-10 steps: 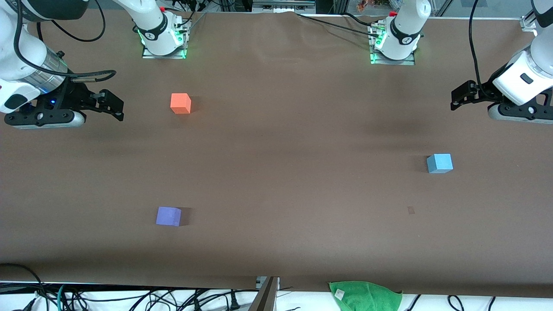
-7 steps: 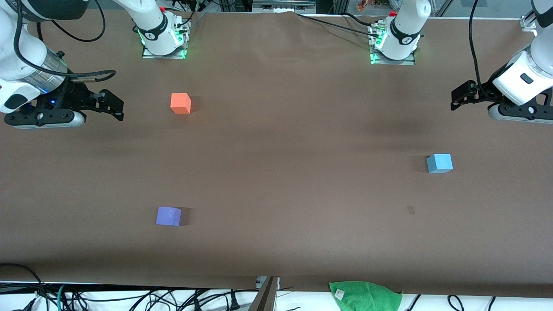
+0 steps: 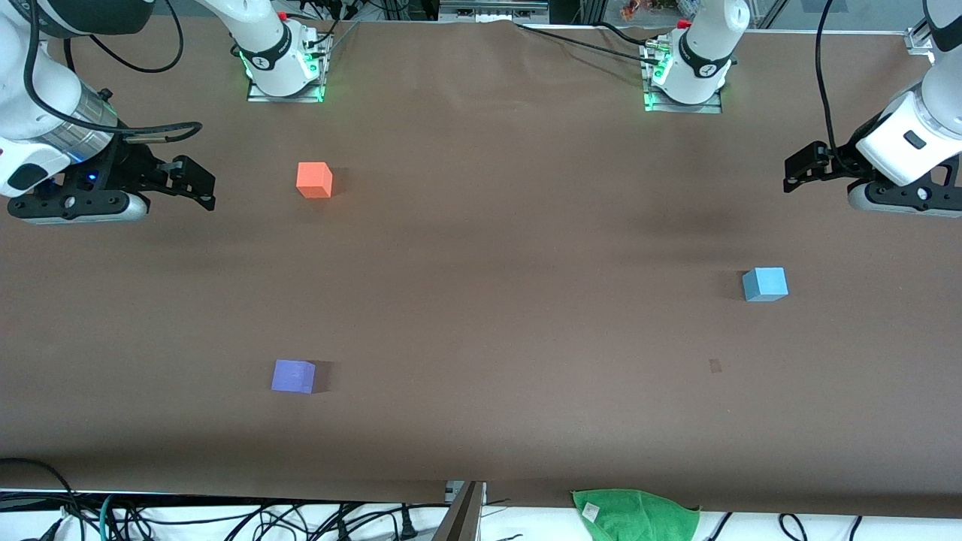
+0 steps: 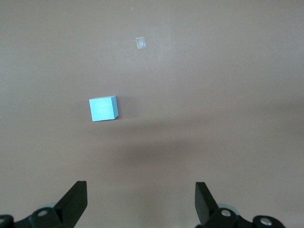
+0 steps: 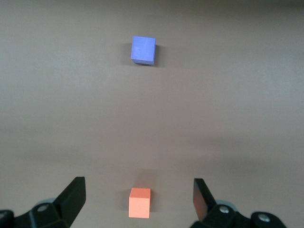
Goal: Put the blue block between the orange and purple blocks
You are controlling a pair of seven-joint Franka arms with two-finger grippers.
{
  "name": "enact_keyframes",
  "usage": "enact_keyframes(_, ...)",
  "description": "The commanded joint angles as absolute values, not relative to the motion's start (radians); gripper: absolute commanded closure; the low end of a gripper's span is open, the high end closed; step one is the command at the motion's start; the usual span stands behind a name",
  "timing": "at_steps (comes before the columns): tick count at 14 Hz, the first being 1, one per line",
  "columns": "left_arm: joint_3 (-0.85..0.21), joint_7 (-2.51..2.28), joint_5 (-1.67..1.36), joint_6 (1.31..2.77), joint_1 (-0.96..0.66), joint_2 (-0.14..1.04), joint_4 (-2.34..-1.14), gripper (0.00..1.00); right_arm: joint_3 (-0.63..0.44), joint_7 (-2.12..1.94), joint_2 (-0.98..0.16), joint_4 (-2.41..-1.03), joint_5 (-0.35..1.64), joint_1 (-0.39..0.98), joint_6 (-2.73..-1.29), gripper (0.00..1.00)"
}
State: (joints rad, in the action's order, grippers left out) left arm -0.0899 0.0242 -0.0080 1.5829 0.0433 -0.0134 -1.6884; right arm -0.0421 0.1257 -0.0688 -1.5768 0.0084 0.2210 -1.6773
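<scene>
- Hanging in the air at the two ends of the brown table point(image 3: 481, 248), both arms reach in from the sides in the front view. The left gripper point(image 3: 798, 167) is over the table at the left arm's end; the right gripper point(image 3: 197, 184) is over the right arm's end.
- In that same view the blue block point(image 3: 765, 284) sits on the table toward the left arm's end, nearer the camera than the left gripper's spot. The orange block point(image 3: 314, 180) and the purple block point(image 3: 293, 376) lie well apart toward the right arm's end, the purple one nearer the camera. A green cloth point(image 3: 635, 514) lies at the table's near edge.
- The left wrist view shows the left gripper point(image 4: 141, 202) with its fingers spread wide and empty, the blue block point(image 4: 102, 109) on the table ahead of them, and a small tape scrap point(image 4: 139, 42) further on.
- The right wrist view shows the right gripper point(image 5: 139, 198) likewise spread wide and empty, the orange block point(image 5: 139, 203) seen between its fingers, the purple block point(image 5: 143, 50) well apart from it.
</scene>
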Motion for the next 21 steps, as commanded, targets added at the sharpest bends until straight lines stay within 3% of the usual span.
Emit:
enact_keyframes(1,-0.09,0.035,0.008,1.568,0.046,-0.014,-1.689,0.0,-0.04,0.124,-0.067,-1.569,0.023,0.213,-1.669,0.0)
enact_keyframes(9,-0.084,0.046,0.009,1.572,0.073,0.239,-1.476,0.0,-0.04,0.124,-0.067,-1.569,0.023,0.213,-1.666,0.0)
enact_keyframes(12,-0.084,0.048,0.009,1.627,0.124,0.339,-1.46,0.0,-0.04,0.123,-0.067,-1.569,0.023,0.213,-1.666,0.0)
enact_keyframes(17,-0.084,0.124,0.086,1.827,0.215,0.46,-1.555,0.0,-0.044,0.123,-0.067,-1.569,0.023,0.213,-1.666,0.0)
enact_keyframes(21,-0.086,0.138,0.086,2.038,0.241,0.457,-1.765,0.0,-0.044,0.123,-0.067,-1.569,0.023,0.213,-1.666,0.0)
